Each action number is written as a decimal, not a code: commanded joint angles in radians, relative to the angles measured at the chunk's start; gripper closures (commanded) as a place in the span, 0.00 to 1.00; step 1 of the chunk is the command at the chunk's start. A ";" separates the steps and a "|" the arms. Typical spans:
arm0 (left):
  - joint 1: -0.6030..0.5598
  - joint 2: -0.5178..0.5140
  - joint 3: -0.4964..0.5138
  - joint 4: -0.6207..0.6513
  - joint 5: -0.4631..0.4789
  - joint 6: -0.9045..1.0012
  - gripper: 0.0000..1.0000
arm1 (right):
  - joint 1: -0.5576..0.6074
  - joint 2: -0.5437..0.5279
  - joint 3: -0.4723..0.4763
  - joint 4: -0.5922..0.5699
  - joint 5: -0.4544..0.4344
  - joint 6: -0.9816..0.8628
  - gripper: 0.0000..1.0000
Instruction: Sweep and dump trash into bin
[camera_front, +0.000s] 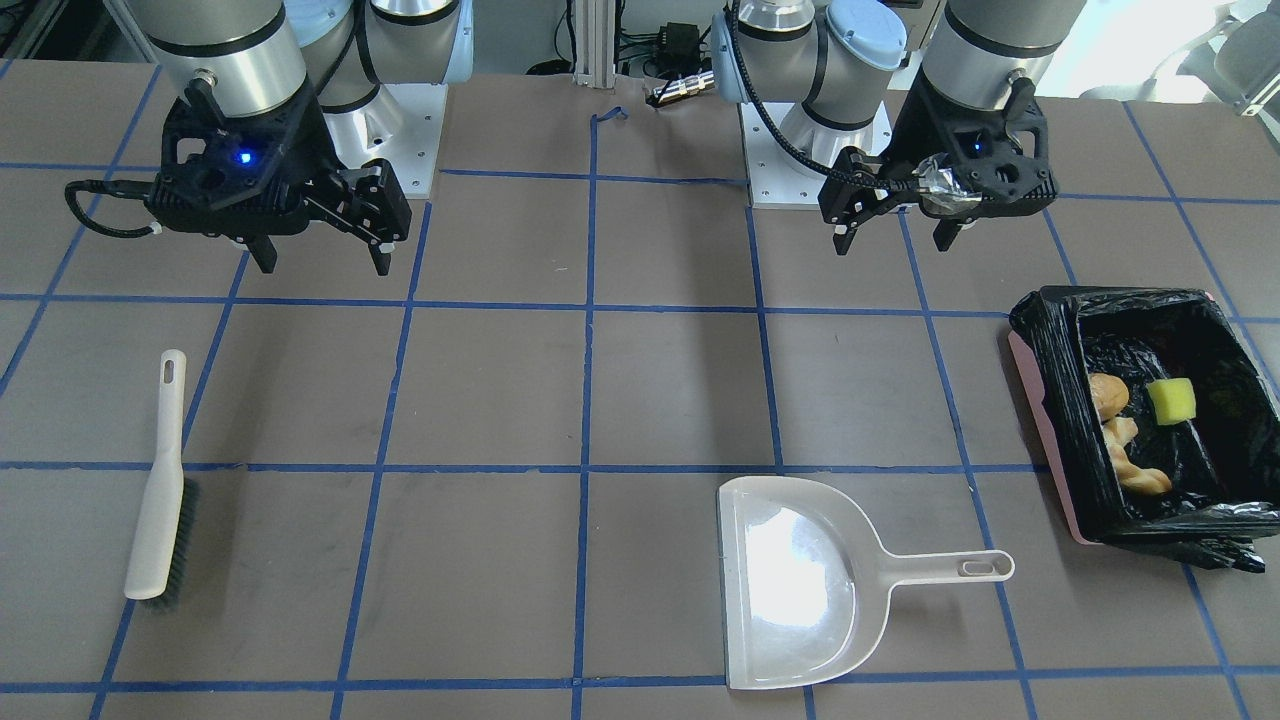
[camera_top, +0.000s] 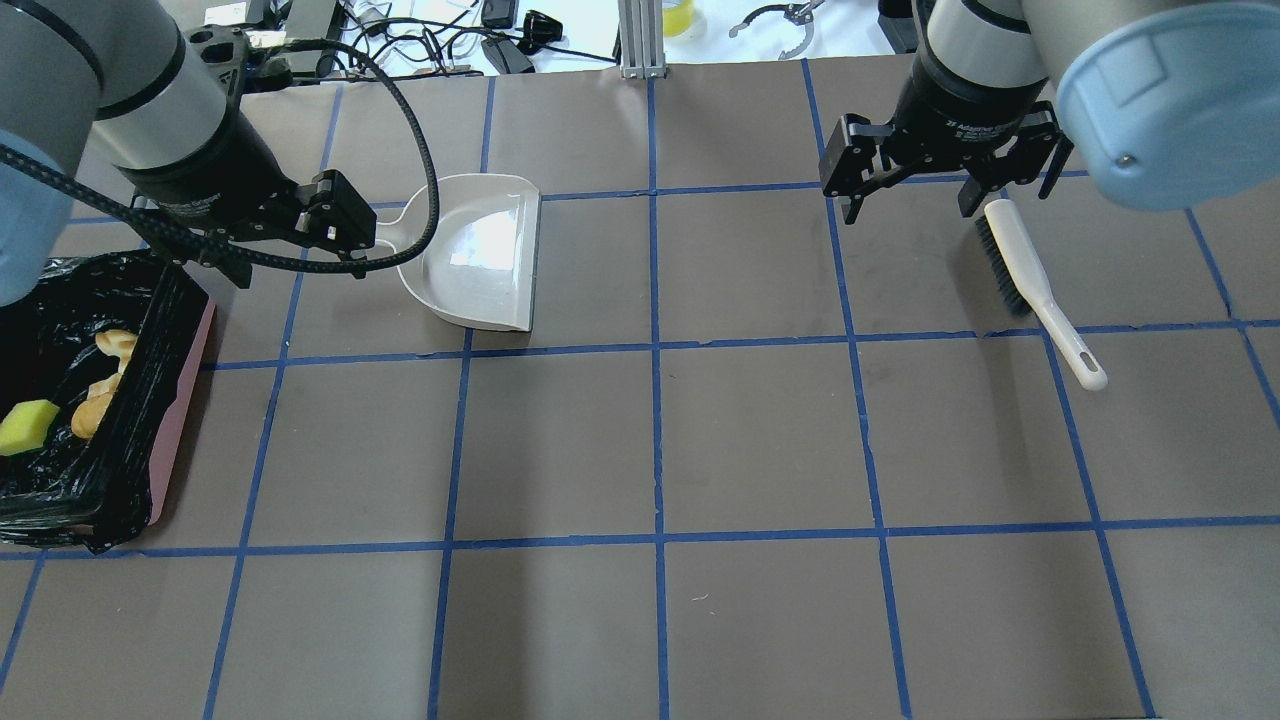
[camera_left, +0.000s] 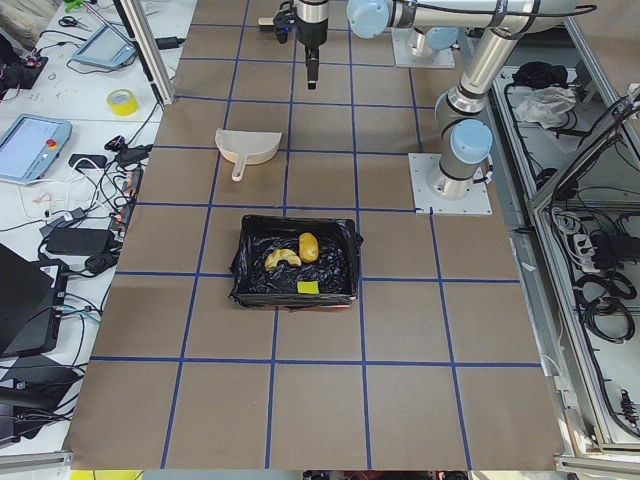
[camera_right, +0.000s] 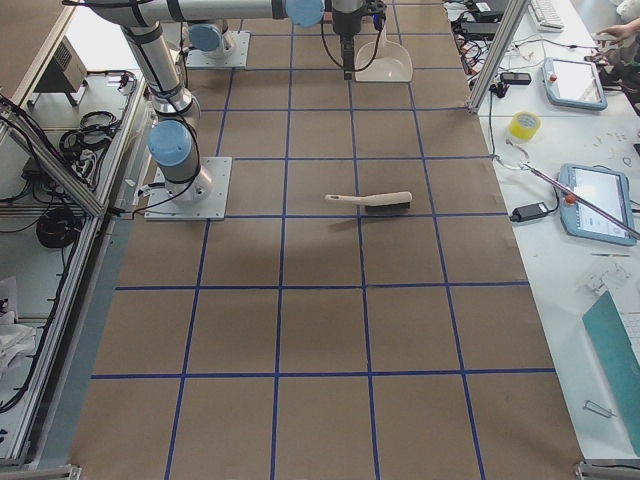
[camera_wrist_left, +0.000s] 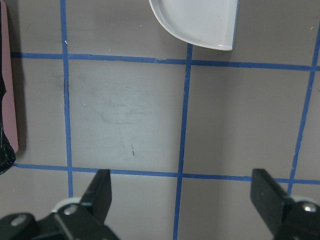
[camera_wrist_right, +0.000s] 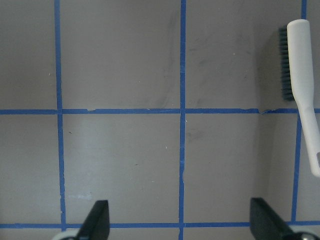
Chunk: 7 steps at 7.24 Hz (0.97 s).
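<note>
The bin, pink-sided with a black bag liner, stands at the table's left end and also shows in the overhead view. All the trash lies inside it: the orange-brown lump, the yellow wedge and the cream crescent. The pale dustpan lies empty on the table. My left gripper hovers open and empty between bin and dustpan; the left wrist view shows only bare table between its fingers. My right gripper is open and empty above the table, beside the brush.
The brush lies flat on the right side, bristle end towards the far edge. The dustpan rests with its handle pointing towards the bin. Blue tape lines grid the brown table. Monitors and cables lie beyond the far edge.
</note>
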 joint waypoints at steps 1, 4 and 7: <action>0.002 0.001 -0.001 0.001 0.003 0.006 0.00 | 0.000 -0.001 -0.002 -0.005 0.002 -0.005 0.00; 0.000 0.006 -0.001 0.001 0.006 0.008 0.00 | 0.003 -0.004 0.005 -0.004 0.015 -0.001 0.00; 0.002 0.004 0.000 0.001 0.005 0.008 0.00 | 0.000 -0.010 0.008 -0.005 0.015 -0.004 0.00</action>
